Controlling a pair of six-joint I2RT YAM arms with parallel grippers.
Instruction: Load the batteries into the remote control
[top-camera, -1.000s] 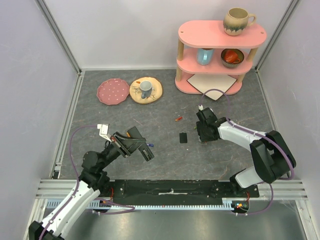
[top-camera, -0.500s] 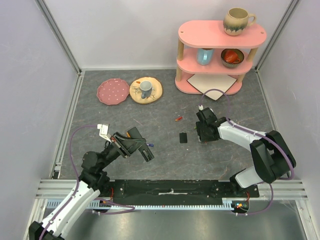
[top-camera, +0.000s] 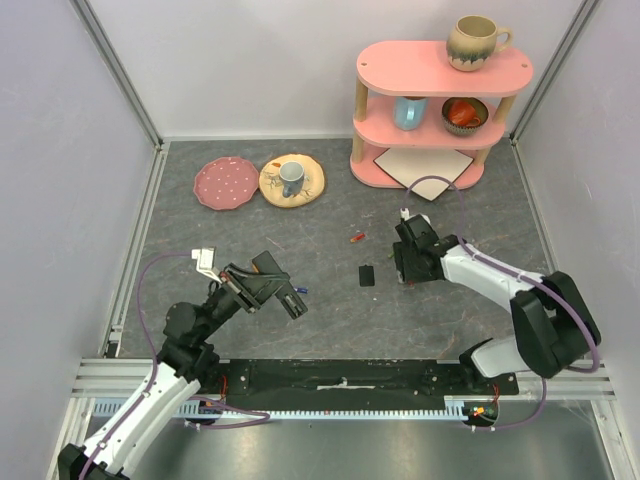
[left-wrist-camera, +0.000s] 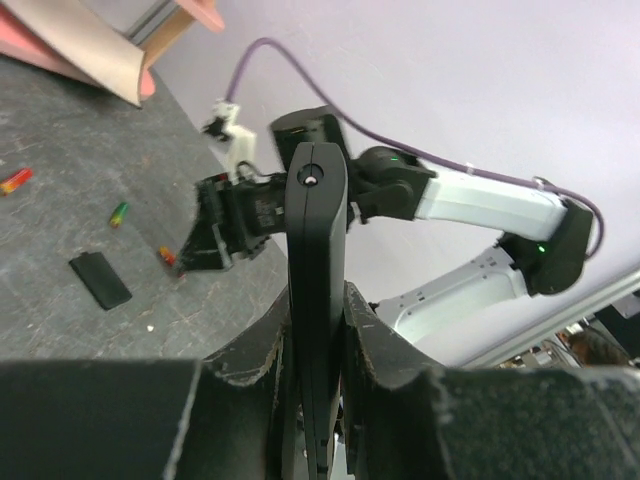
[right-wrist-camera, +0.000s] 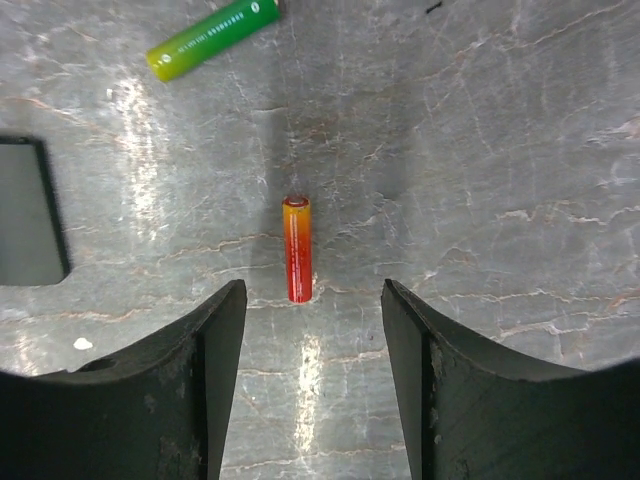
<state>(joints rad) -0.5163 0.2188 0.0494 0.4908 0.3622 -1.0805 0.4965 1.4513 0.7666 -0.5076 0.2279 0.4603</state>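
while the left gripper (left-wrist-camera: 316, 335) sits low in the left wrist view, its 2 fingers (left-wrist-camera: 245, 370) are clamped on the remote control (left-wrist-camera: 316, 230). the remote stands on edge between them and rises toward the centre of the frame. from the top camera this left gripper (top-camera: 268, 285) hangs above the lower left part of the grey desk (top-camera: 330, 200), and the remote control (top-camera: 290, 300) juts out of it toward the lower right.

the right gripper (top-camera: 410, 265) is right of centre in the top view, pointed down at the desk. its wrist camera shows the right gripper (right-wrist-camera: 312, 320) with its fingers (right-wrist-camera: 215, 380) spread apart. a red-orange battery (right-wrist-camera: 297, 249) lies flat on the desk in the gap just above the fingertips, touching neither. it runs up and down in the frame, orange end up.

a green battery (right-wrist-camera: 213, 38) lies at the upper left of that view, slanted and well apart from the first. a black flat piece (right-wrist-camera: 28, 210) shows at the left edge; from the top the same piece (top-camera: 367, 275) lies just left of the right gripper.

a red battery (top-camera: 356, 238) rests alone near the middle of the desk, above the black piece. a pink shelf (top-camera: 440, 110) stands at the upper right.
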